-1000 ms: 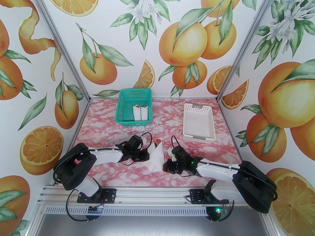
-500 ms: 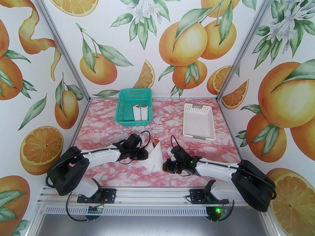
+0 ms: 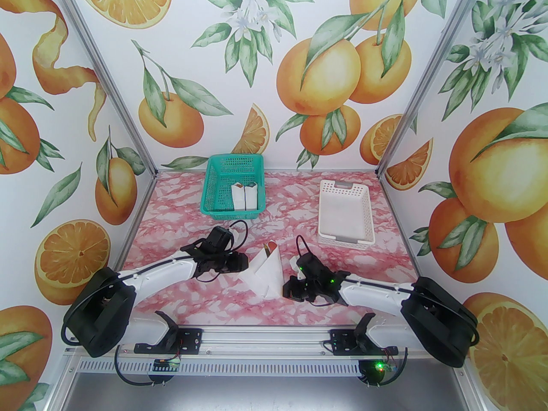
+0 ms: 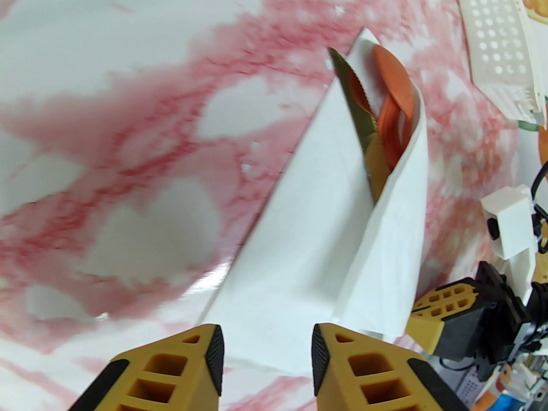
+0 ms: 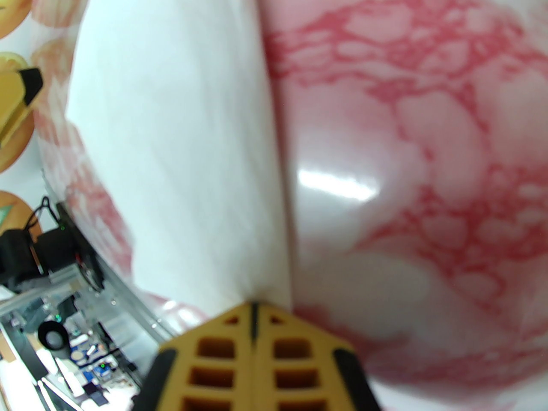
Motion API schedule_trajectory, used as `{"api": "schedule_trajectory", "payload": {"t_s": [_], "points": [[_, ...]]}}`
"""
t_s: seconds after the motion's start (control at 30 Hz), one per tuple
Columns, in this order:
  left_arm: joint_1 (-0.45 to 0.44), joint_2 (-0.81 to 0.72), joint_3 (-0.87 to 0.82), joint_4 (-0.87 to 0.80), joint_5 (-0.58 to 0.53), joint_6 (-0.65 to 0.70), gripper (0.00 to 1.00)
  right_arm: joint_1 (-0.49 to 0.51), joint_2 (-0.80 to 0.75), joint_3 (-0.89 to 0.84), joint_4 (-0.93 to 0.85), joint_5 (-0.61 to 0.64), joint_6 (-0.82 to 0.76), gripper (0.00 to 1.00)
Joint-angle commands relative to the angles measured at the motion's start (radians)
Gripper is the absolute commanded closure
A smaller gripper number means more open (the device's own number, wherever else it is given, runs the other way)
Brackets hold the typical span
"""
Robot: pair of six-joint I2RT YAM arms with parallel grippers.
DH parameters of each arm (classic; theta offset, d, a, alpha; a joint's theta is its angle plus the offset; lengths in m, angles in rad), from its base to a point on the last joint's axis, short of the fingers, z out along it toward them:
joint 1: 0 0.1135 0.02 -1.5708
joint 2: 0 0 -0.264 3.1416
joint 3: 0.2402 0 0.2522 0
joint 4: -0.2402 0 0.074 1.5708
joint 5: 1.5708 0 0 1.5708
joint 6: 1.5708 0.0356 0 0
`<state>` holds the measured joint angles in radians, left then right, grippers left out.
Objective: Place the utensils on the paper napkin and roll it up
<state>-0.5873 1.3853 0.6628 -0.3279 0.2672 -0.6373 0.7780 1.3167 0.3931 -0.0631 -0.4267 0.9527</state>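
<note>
Table (image 3: pixel 171 212) of pink marble carries everything we see. The left arm (image 3: pixel 158 270) lies low, its elbow out to the left and its forearm reaching right. The right arm (image 3: pixel 376 291) mirrors it, reaching left. Between them, near the table's front middle, lies the napkin (image 3: pixel 267 272). It is folded into a wedge whose long axis runs near to far, the wide end toward the arms' bases and the narrow end pointing at the back wall.

The left end effector (image 4: pixel 267 345) sits just beside the napkin's left corner, fingers apart and gripping nothing. The right end effector (image 5: pixel 253 304) has its fingers together, tips touching the napkin's near right edge; we cannot tell whether paper is pinched. The utensils (image 4: pixel 381 101) poke out of the far end, the knife (image 4: pixel 359 96) left of the spoon (image 4: pixel 391 79).
</note>
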Motion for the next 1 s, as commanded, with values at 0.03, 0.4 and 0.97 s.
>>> {"api": "schedule_trajectory", "payload": {"t_s": [0.03, 0.4, 0.97], "points": [[0.018, -0.002, -0.017, -0.043, -0.004, 0.030, 0.54, 0.004, 0.012, 0.010, -0.034, 0.022, -0.013, 1.00], [0.017, 0.057, -0.043, 0.009, 0.056, 0.014, 0.53, 0.004, 0.011, 0.009, -0.037, 0.026, -0.012, 1.00], [-0.018, 0.080, -0.079, 0.094, 0.125, -0.044, 0.63, 0.005, 0.015, 0.007, -0.040, 0.029, -0.012, 1.00]]}}
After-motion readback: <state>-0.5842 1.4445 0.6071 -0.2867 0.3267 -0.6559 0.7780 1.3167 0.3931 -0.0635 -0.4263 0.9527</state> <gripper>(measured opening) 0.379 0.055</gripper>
